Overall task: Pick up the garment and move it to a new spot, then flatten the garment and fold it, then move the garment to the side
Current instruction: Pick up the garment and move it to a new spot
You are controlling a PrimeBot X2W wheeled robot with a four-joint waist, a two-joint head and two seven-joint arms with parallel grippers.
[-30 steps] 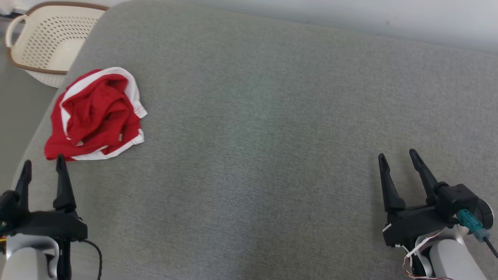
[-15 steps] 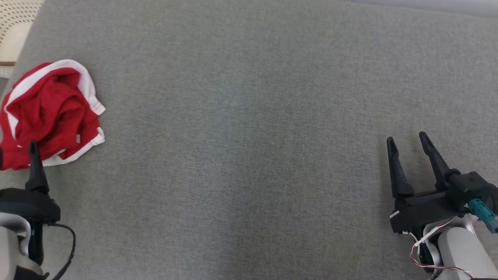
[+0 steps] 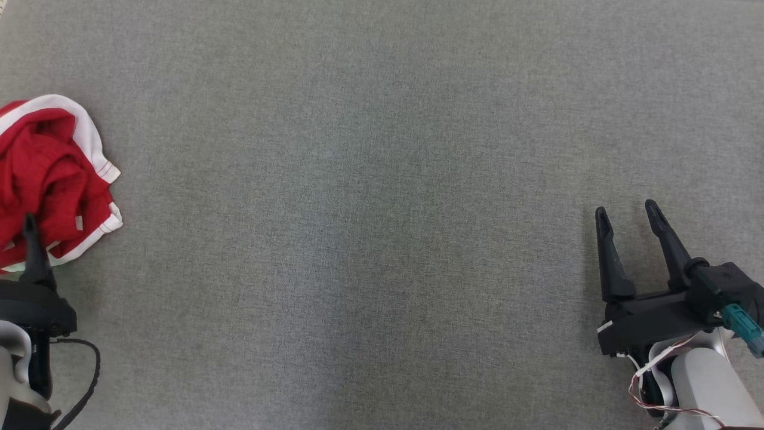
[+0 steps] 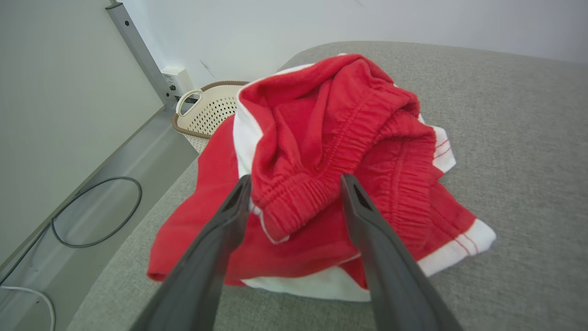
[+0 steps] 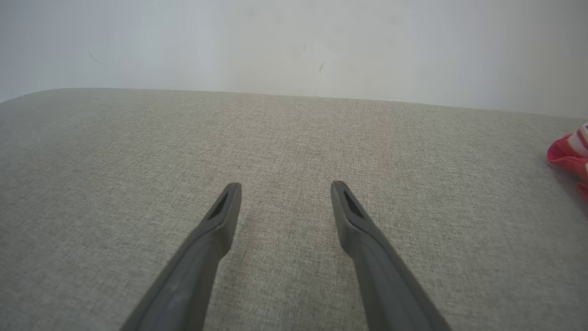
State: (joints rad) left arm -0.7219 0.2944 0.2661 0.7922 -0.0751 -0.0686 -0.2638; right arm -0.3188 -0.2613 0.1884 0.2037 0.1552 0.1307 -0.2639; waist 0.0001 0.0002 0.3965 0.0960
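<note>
Crumpled red cloth garment with white edge bands and a gathered elastic waistband lies in a loose heap on the wide grey woven-fabric cushion surface, at its far left side near the rounded edge. White hem strips with thin red stitching lines show along the heap's right and near sides. Left gripper: two long dark fingers spread wide, nothing clamped between them. In the left wrist view the tips stand on either side of the bunched waistband fold at the near middle of the heap; contact with the cloth cannot be told. In the head view one finger of this gripper overlaps the near edge of the garment at the lower left. Right gripper: fingers likewise spread apart and empty, over bare grey fabric at the lower right, well apart from the garment. In the right wrist view a small red and white corner of another cloth shows at the right edge. Beyond the cushion's left edge, in the left wrist view: a cream perforated plastic basket with a brown rim and a loop handle, standing on the floor just behind the heap; a grey metal post against the wall; a dark cable looped on the grey floor.
</note>
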